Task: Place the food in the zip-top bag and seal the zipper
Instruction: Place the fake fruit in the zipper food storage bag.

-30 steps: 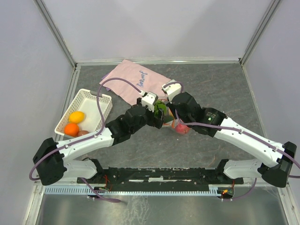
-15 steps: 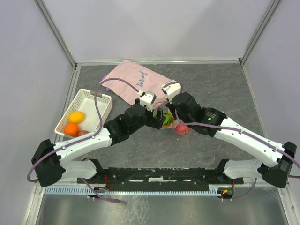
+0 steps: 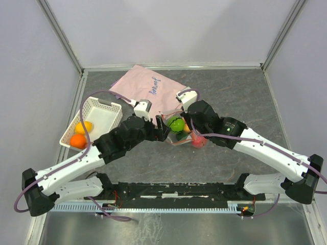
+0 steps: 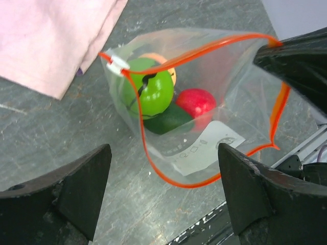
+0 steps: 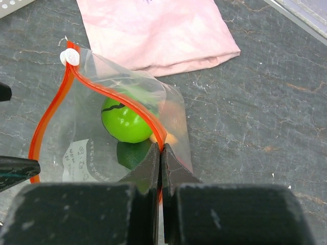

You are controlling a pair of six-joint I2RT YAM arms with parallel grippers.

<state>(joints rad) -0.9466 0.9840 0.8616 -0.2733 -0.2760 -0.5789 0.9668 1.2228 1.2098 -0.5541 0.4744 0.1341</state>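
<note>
The bag [image 4: 214, 97] lies on the counter [image 4: 61, 117] between the two arms, its mouth gaping toward the left wrist camera. Inside it a bright green fruit [image 4: 152, 94] sits nearest the opening, with a dark green one [image 4: 168, 120] under it, a red one [image 4: 196, 102] beside it and a peach-orange one [image 4: 166, 69] partly hidden behind.

The zipper [image 4: 199, 50] is unsealed. Its two red-orange strips bow apart in a wide loop, and the white slider [image 4: 116, 64] sits at the end nearest the cloth [image 4: 46, 35].

The right fingers [image 5: 145, 171] are pressed together on one zipper strip partway along, pinching it and the plastic just below – that part is lifted off the counter. The left fingers [image 4: 76, 189] are spread wide and hold nothing. They point at the bag's mouth, one on either side of the view, and whether they touch the plastic I cannot tell.

The pink cloth lies just behind the bag. Well to the left stands the white basket [image 3: 99, 104] – an orange fruit [image 3: 78, 140] and a yellow-orange one [image 3: 84, 127] are in it.
</note>
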